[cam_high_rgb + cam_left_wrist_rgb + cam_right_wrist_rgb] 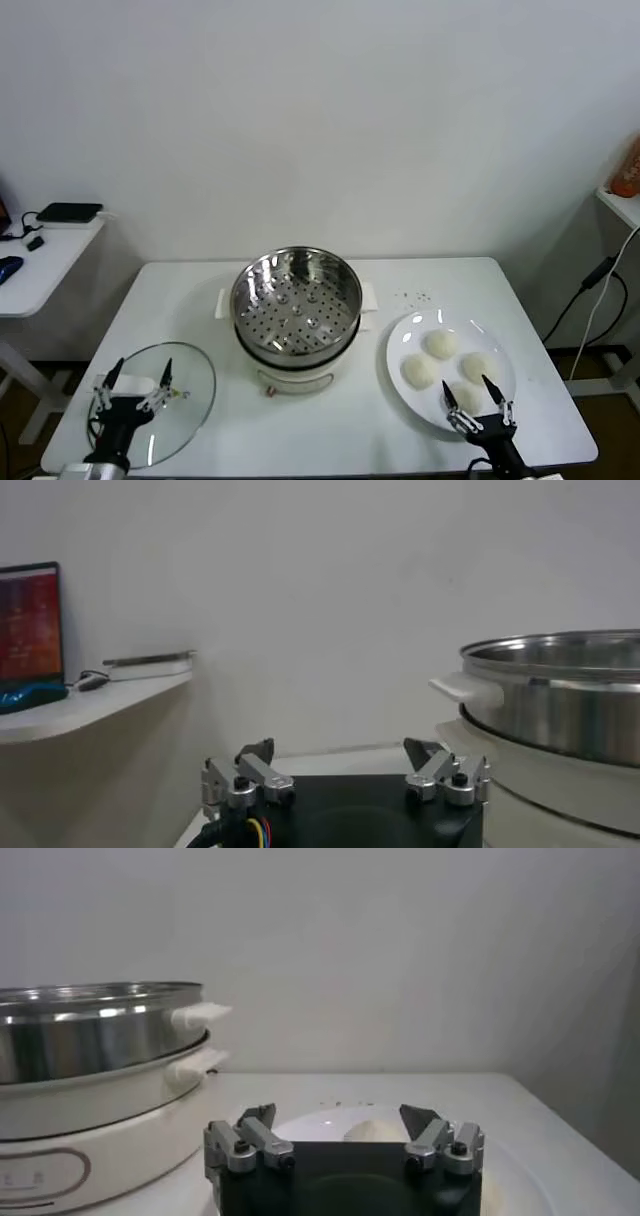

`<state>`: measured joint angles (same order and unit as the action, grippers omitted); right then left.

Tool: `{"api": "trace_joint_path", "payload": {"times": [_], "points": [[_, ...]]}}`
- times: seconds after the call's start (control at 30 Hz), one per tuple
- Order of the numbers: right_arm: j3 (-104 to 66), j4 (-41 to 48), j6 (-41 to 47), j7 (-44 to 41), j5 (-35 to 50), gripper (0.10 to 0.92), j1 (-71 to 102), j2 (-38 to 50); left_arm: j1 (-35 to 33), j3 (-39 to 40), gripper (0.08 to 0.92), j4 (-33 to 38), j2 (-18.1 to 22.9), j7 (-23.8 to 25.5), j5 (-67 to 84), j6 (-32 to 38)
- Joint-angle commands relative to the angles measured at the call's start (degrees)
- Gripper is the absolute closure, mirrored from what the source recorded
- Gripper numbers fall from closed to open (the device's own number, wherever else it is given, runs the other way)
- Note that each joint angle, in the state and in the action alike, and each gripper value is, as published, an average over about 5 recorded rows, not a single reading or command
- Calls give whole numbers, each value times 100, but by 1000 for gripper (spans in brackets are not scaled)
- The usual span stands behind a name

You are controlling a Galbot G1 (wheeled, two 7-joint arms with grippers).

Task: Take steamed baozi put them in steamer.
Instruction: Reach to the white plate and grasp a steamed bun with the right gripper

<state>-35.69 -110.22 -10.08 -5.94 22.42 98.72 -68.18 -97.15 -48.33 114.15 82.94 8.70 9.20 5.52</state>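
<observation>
The steamer (297, 305), a shiny steel pot with a perforated tray on a white base, stands mid-table with nothing in it. Several cream-white steamed baozi (441, 343) lie on a flat white plate (405, 342) to its right. My right gripper (467, 384) is open at the plate's near edge, well above the nearest baozi (465, 400). In the right wrist view that gripper (338, 1116) is empty, with a baozi (372, 1131) beyond it and the steamer (90, 1048) off to one side. My left gripper (143, 366) hangs open and idle over the glass lid.
A round glass lid (190, 400) lies at the table's front left. In the left wrist view the left gripper (338, 752) holds nothing and the steamer (560, 700) is close. A side table (45, 250) stands far left. A black cable (590, 290) hangs at the right.
</observation>
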Motion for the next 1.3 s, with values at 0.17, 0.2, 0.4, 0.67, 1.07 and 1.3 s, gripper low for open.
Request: {"api": "trace_joint_path", "payload": {"times": [0.17,0.2,0.4,0.67,1.07,1.3], "points": [[-386,9,984,-98,-478,203,-952,750,21,17,177,13,-40,-36,-11,29],[-391,28,1245,-128,-543,203,-1127,917,29,19,177,19,-39,-35,-13,29],[-122,103,2557,-629,-665,203,-2063,1944,184,31,177,54,62,-50,-56,24],[1171,673,3116,-1703,-775,203,-3462,3238,383,100,177,80,285,-84,-262,8],[5098,1921,2741,-4465,-527,203,-7414,4691,196,297,177,196,387,-257,-632,-59],[8587,2537,2347,-5409,-809,203,-10650,4622,152,321,177,179,376,-277,-677,-12]]}}
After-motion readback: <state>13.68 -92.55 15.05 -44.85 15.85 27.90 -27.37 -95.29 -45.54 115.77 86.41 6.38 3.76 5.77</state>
